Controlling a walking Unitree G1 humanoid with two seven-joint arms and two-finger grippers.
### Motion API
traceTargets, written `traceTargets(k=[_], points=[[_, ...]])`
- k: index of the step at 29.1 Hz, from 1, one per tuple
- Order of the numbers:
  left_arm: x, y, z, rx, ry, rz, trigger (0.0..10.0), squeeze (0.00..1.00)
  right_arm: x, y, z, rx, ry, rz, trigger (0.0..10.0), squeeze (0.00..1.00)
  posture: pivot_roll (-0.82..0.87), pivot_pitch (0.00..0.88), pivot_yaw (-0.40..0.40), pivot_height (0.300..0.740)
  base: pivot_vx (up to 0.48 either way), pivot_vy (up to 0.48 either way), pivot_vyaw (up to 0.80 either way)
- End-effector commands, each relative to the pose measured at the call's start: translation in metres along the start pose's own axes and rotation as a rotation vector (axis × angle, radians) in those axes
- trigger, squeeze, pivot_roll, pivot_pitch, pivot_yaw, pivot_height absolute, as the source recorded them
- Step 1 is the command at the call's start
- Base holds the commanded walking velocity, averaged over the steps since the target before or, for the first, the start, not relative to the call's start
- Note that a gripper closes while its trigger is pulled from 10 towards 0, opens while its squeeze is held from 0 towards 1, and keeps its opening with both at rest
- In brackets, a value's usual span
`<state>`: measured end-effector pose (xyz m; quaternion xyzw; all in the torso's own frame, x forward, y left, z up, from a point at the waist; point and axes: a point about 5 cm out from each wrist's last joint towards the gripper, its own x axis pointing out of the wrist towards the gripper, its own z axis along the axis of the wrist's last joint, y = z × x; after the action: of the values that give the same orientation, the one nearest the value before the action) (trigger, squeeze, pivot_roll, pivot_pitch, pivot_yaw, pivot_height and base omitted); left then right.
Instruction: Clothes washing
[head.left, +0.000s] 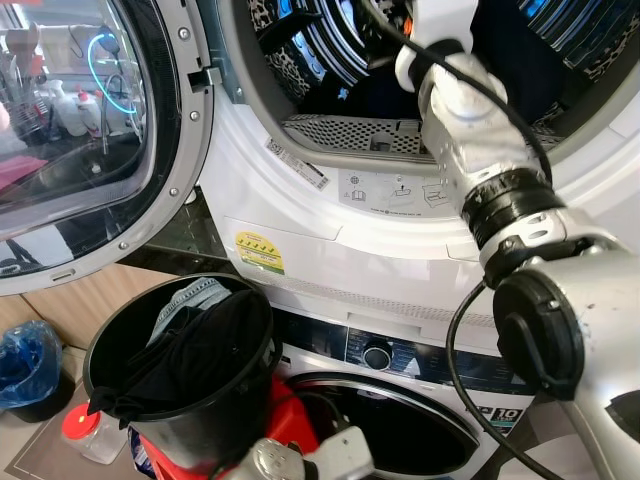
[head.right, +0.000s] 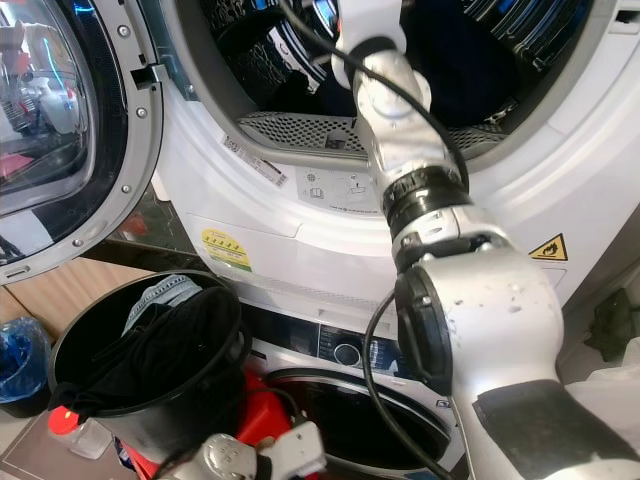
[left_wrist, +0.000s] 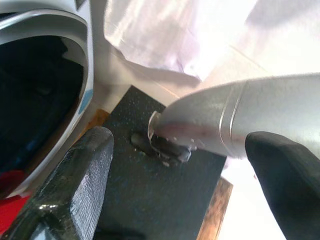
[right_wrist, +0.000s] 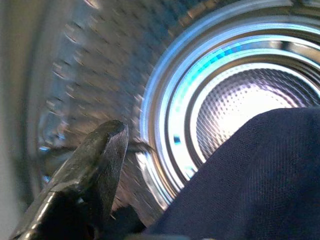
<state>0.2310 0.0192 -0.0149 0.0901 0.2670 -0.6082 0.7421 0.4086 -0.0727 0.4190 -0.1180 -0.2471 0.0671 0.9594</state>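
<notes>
The upper machine's drum stands open with dark clothes inside. My right arm reaches up into it. In the right wrist view my right gripper is deep in the drum and open; one black finger shows, and dark navy cloth lies over the other side. A black bucket on a red container holds dark clothes and a bit of denim. My left gripper hangs open and holds nothing, low beside the lower machine.
The upper round door is swung open to the left. The lower washer's door sits under the control knob. A red container is under the bucket, and a blue bag is at the far left. A dark mat covers the floor.
</notes>
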Motion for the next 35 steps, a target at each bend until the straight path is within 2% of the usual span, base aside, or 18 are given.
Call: traceTargets(k=[1, 2, 3, 4, 6, 7, 10, 13, 19, 22, 24, 26, 32, 35], points=[[0.0, -0.002, -0.006, -0.043, 0.0, 0.014, 10.0, 0.0, 0.002, 0.001, 0.005, -0.01, 0.038, -0.017, 10.0, 0.0, -0.06, 0.028, 0.069, 0.74, 0.0, 0.0, 0.0], [0.001, -0.003, -0.006, -0.058, -0.01, 0.021, 10.0, 0.0, 0.002, -0.003, 0.001, 0.017, 0.083, -0.057, 10.0, 0.0, -0.05, 0.026, 0.063, 0.74, 0.0, 0.0, 0.0], [0.001, -0.003, -0.006, -0.058, -0.012, 0.024, 10.0, 0.0, 0.002, -0.004, -0.002, 0.005, 0.106, -0.063, 10.0, 0.0, -0.05, 0.028, 0.058, 0.74, 0.0, 0.0, 0.0], [0.001, -0.003, -0.005, -0.056, -0.019, 0.031, 10.0, 0.0, 0.0, -0.008, -0.009, -0.053, 0.152, -0.102, 10.0, 0.0, -0.04, 0.027, 0.051, 0.74, 0.0, 0.0, 0.0], [0.002, -0.003, -0.004, -0.056, -0.023, 0.032, 10.0, 0.0, -0.001, -0.011, -0.012, -0.066, 0.166, -0.125, 10.0, 0.0, -0.04, 0.027, 0.049, 0.74, 0.0, 0.0, 0.0], [0.003, -0.003, -0.004, -0.051, -0.024, 0.033, 10.0, 0.0, -0.002, -0.012, -0.016, -0.038, 0.182, -0.126, 10.0, 0.0, -0.04, 0.037, 0.046, 0.74, 0.0, 0.0, 0.0], [0.003, -0.003, -0.002, -0.05, -0.029, 0.042, 10.0, 0.0, -0.004, 0.005, -0.026, -0.023, 0.215, 0.005, 10.0, 0.0, -0.05, 0.043, 0.047, 0.74, 0.0, 0.0, 0.0], [0.004, -0.003, -0.001, -0.047, -0.035, 0.036, 10.0, 0.0, -0.007, 0.011, -0.037, -0.079, 0.25, 0.043, 10.0, 0.0, -0.05, 0.043, 0.048, 0.74, 0.0, 0.0, 0.0], [0.005, -0.003, 0.0, -0.053, -0.038, 0.043, 10.0, 0.0, -0.013, -0.001, -0.056, -0.085, 0.316, 0.004, 10.0, 0.0, -0.07, 0.046, 0.056, 0.74, 0.0, 0.0, 0.0], [0.004, -0.002, 0.0, -0.058, -0.041, 0.052, 10.0, 0.0, -0.021, -0.004, -0.077, -0.107, 0.384, 0.018, 10.0, 0.0, -0.08, 0.042, 0.055, 0.74, 0.0, 0.0, 0.0], [0.004, -0.002, 0.0, -0.059, -0.042, 0.052, 10.0, 0.0, -0.022, -0.006, -0.079, -0.093, 0.386, 0.009, 10.0, 0.0, -0.08, 0.041, 0.058, 0.74, 0.0, 0.0, 0.0], [0.004, -0.002, 0.0, -0.06, -0.042, 0.053, 10.0, 0.0, -0.022, -0.011, -0.078, -0.036, 0.372, -0.021, 10.0, 0.0, -0.08, 0.043, 0.061, 0.74, 0.0, 0.0, 0.0], [0.003, -0.001, 0.0, -0.054, -0.04, 0.057, 10.0, 0.0, -0.018, -0.021, -0.07, 0.015, 0.338, -0.049, 10.0, 0.0, -0.09, 0.043, 0.067, 0.74, 0.0, 0.0, 0.0], [0.003, -0.001, 0.0, -0.061, -0.04, 0.059, 10.0, 0.0, -0.017, -0.029, -0.064, 0.071, 0.304, -0.067, 10.0, 0.0, -0.11, 0.051, 0.075, 0.74, 0.0, 0.0, 0.0]])
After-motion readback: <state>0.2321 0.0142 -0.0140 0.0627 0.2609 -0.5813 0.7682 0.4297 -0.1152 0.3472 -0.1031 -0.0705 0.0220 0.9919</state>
